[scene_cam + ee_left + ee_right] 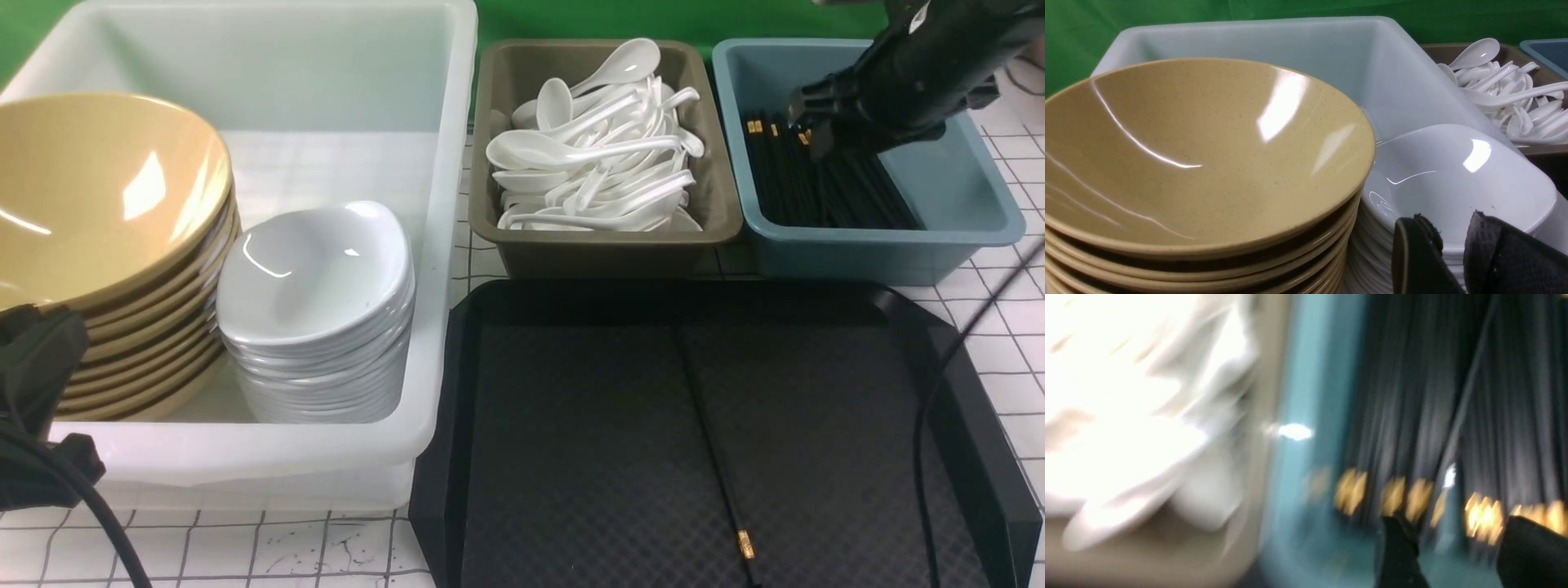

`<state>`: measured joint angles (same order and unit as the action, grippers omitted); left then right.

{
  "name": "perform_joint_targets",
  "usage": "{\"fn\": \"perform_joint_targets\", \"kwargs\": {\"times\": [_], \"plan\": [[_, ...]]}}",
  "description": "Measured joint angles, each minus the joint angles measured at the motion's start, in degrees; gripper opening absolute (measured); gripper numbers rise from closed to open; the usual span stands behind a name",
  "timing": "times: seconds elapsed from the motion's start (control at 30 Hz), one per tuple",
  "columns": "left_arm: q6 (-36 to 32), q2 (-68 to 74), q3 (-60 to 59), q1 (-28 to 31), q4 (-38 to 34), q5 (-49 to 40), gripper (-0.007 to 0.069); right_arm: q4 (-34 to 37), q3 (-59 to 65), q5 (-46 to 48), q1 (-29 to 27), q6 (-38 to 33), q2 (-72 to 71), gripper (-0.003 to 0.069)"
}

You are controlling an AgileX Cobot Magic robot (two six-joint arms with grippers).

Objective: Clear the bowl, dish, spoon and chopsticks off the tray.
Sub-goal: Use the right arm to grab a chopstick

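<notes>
On the black tray, a single black chopstick lies lengthwise down the middle, its gold band at the near end; I can make out only the one. The tray sits on the white gridded bench, nearest the robot.

Just behind the tray's far right corner stands a blue tub holding a bundle of black chopsticks, gold bands at the far end. The right claw hangs over this tub, just above the bundle. Its wrist view is badly blurred, but the two dark fingers stand apart with nothing clamped between them, so it reads as released.

Beside the blue tub, on its left, an olive tub is heaped with white soup spoons.

Left of the tray, a large white tub holds a tilted stack of mustard-yellow bowls and, touching it on the right, a stack of white squarish dishes.

The left claw hovers at the near side of that tub, facing the dish stack. Its fingers show a narrow gap and grip nothing.
</notes>
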<state>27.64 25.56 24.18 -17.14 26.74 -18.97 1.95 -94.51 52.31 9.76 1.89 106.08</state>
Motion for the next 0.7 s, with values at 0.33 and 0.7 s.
{"fn": "perform_joint_targets", "kwargs": {"times": [0.33, 0.7], "plan": [[0.0, 0.0, 0.0, 0.0, 0.0, 0.4, 0.0139, 1.8, 34.9, -12.6, 20.2, 6.2, -11.6, 0.0388], [0.0, 0.0, 0.0, 0.0, -0.1, 0.4, 0.0139, -0.1, 35.3, -13.9, 22.7, 7.1, -3.5, 0.0293]]}}
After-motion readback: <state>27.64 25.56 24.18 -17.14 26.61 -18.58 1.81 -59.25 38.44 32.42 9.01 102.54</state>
